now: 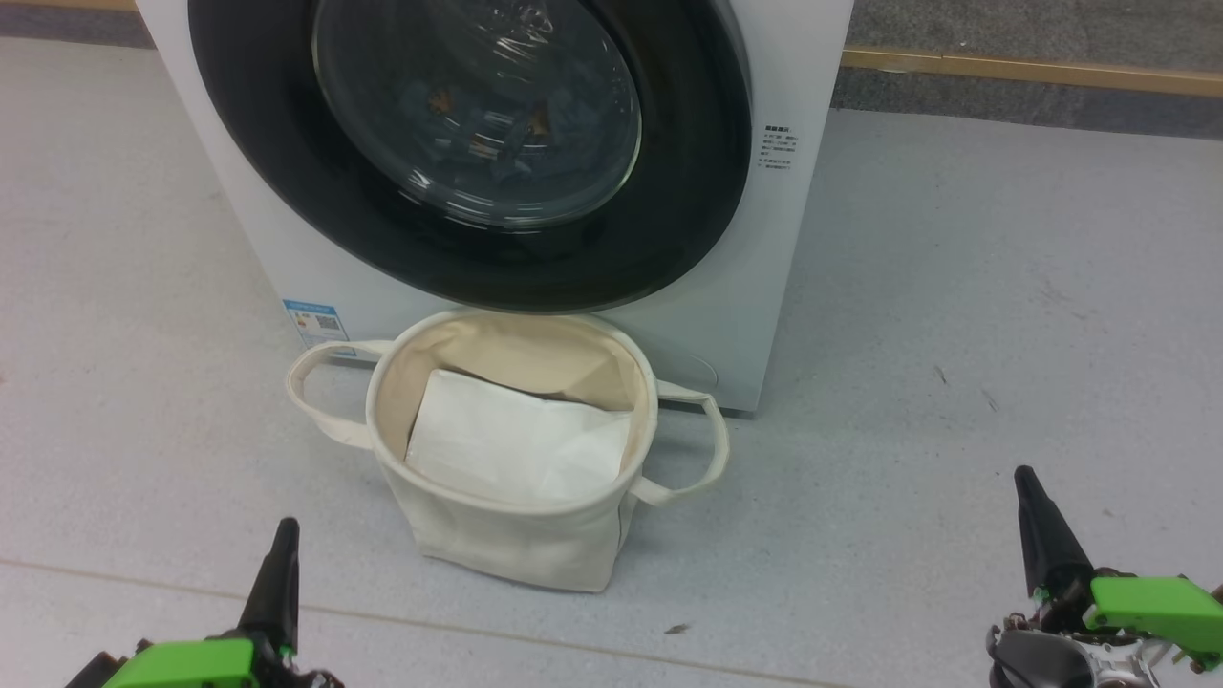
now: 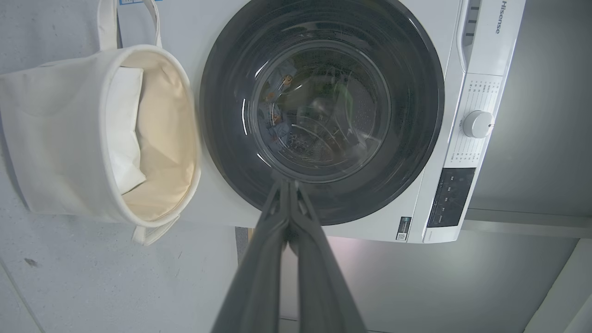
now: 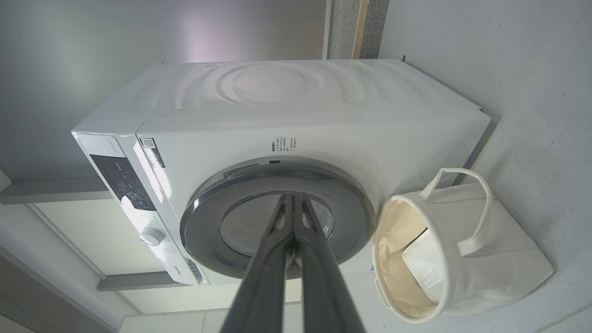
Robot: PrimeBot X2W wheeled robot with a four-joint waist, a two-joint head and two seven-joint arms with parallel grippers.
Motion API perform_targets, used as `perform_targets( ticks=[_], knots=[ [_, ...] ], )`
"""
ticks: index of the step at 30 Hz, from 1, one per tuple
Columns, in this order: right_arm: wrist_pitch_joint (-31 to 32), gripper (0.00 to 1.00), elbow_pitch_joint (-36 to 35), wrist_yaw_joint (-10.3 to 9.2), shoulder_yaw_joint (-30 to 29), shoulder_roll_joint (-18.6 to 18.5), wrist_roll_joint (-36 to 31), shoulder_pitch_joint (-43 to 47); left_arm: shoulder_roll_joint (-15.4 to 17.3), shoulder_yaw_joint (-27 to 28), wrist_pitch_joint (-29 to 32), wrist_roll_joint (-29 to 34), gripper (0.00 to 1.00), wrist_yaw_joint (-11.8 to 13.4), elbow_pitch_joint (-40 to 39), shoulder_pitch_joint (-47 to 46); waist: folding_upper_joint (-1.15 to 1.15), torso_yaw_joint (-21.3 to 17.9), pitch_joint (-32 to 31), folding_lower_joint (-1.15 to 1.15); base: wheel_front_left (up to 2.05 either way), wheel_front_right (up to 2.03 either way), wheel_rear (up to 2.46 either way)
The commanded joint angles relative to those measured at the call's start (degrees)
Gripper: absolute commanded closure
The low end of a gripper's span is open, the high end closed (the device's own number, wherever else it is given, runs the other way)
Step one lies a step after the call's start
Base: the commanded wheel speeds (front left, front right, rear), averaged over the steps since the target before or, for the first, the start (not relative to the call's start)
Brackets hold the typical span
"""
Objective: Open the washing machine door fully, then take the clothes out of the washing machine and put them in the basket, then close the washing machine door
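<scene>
Washing machine (image 1: 793,239): large, white, front-loading, with small blue label (image 1: 315,323) at a lower corner. On its front, closed, big round washing machine door (image 1: 688,191) with wide glossy black rim and bulging clear glass. Behind that glass, inside the washing machine, light-blue soft clothes (image 1: 516,143) with orange-brown specks; dim under reflections, print hard to make out. Just before the washing machine, below the door, round cream canvas basket (image 1: 516,545) with two looped handles, white folded sheet (image 1: 516,449) inside; touching or not, impossible to tell. Top of the washing machine cut off in head view. Well clear of the washing machine, left gripper (image 1: 285,535) and right gripper (image 1: 1027,487), each with dark fingers pressed together, gripping nothing; bases cut off.
</scene>
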Motion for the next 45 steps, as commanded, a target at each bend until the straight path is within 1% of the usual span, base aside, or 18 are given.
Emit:
perform_targets(
  ticks=[1,45],
  knots=[
    [0.41,1.0,-2.28,0.01,1.15,-0.34,0.34,-0.87,0.33,1.91,0.43,-0.19,1.0,-0.4,-2.23,-1.47,0.0,0.0,0.0,0.0,0.0,0.0,0.0],
    [0.41,1.0,-2.28,0.01,1.15,-0.34,0.34,-0.87,0.33,1.91,0.43,-0.19,1.0,-0.4,-2.23,-1.47,0.0,0.0,0.0,0.0,0.0,0.0,0.0]
  ],
)
